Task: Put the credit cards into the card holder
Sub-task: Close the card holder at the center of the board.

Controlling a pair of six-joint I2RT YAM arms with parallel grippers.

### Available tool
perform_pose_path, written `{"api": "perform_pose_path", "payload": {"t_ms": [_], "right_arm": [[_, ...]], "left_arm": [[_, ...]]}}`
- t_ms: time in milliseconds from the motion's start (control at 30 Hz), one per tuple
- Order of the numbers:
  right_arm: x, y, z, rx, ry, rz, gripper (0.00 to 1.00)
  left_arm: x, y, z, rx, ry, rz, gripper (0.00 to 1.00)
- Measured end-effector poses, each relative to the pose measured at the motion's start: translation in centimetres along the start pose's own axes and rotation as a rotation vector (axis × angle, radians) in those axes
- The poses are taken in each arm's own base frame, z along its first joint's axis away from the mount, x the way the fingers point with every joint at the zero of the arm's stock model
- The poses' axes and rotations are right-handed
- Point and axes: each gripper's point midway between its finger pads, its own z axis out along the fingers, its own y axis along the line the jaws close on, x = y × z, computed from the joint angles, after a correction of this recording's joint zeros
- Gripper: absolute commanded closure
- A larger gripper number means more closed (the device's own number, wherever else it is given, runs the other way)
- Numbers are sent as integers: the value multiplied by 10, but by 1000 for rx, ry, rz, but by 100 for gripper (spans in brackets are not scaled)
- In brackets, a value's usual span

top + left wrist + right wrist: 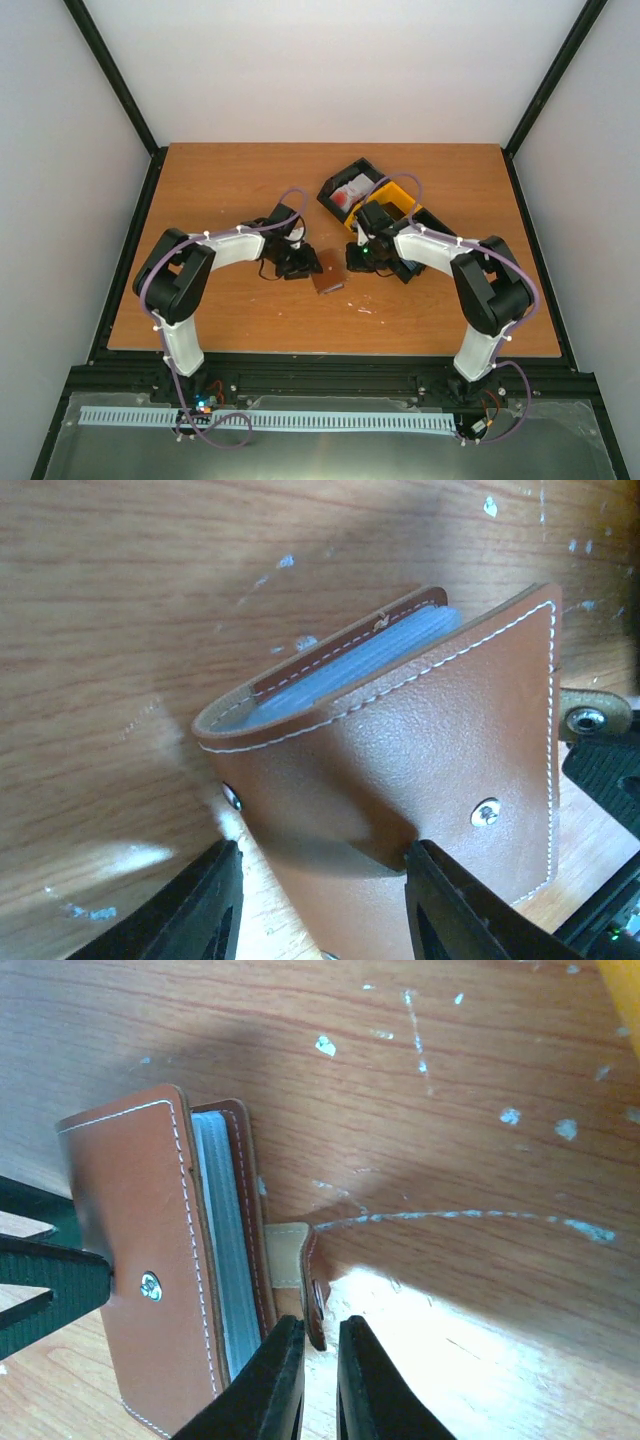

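Left fingers (215,905) spread astride card holder (420,770), right fingers (275,1380) nearly together at its snap tab (300,1275), spine toward left arm.

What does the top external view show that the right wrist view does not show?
Only the top external view shows both arms whole, the black bin with white and red cards inside, the yellow bin beside it, and the left claw at the holder.

Only the right wrist view shows the snap tab sticking out unfastened near the right claw, whose fingers are nearly shut, plus the pale blue lining between the covers.

Both show the brown card holder lying on the wooden table.
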Motion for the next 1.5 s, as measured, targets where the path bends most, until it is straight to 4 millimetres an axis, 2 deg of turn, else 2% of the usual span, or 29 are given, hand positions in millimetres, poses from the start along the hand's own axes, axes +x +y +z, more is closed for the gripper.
{"api": "perform_pose_path", "payload": {"t_ms": [133,300,467,667,1033,1200,1500], "right_arm": [[2,-2,0,28,0,-7,88],[8,8,0,43,12,-40,87],[4,19,-3,47,-3,-70,87],[3,19,-4,60,-10,-77,87],[-2,39,-4,-37,-13,-79,89],[-6,35,-3,-7,-22,-60,74],[-14,26,-7,128,-39,-58,76]], "left_arm": [[-1,-1,1,5,-6,-38,53],[-9,-1,3,-11,-21,-54,54],[-20,-1,4,-35,-41,-52,57],[-23,2,5,-63,-53,-40,61],[-27,2,7,-70,-54,-18,62],[-26,2,8,-69,-52,-10,61],[-27,1,9,-65,-45,12,65]]}}
